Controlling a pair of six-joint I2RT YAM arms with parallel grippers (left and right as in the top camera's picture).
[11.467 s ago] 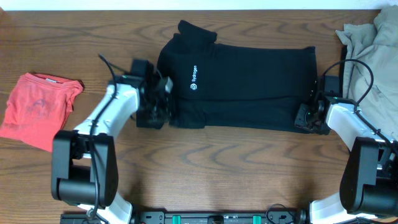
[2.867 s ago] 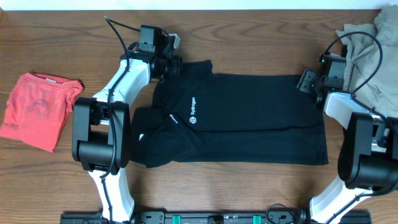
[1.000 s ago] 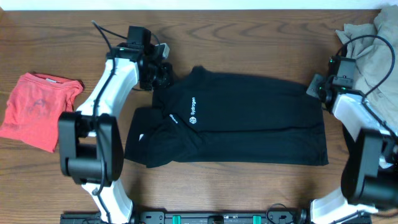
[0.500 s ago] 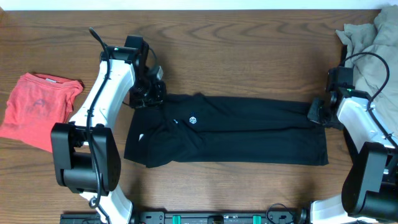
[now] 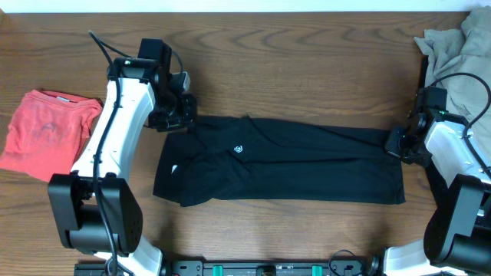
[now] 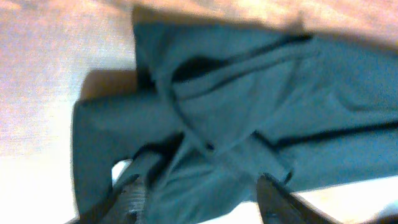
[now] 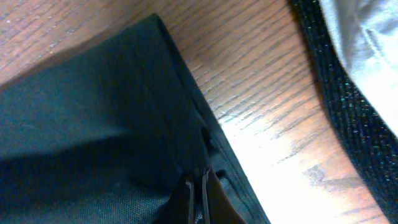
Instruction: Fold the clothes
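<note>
The black shirt [image 5: 280,161] lies folded into a long band at the centre of the table [image 5: 291,46], between the red garment [image 5: 46,134] at left and the beige clothes pile [image 5: 460,54] at far right. The left gripper [image 5: 173,117] sits at the shirt's far-left corner, fingers [image 6: 134,196] spread apart over the fabric. The right gripper [image 5: 397,143] is at the far-right corner, fingers [image 7: 189,198] pressed together on the hem.

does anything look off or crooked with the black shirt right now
Yes. The black shirt is folded unevenly. Its left end is bunched and creased, and the lower layer juts out past the folded-over layer, whose top edge slants slightly. The right end lies flatter.
</note>
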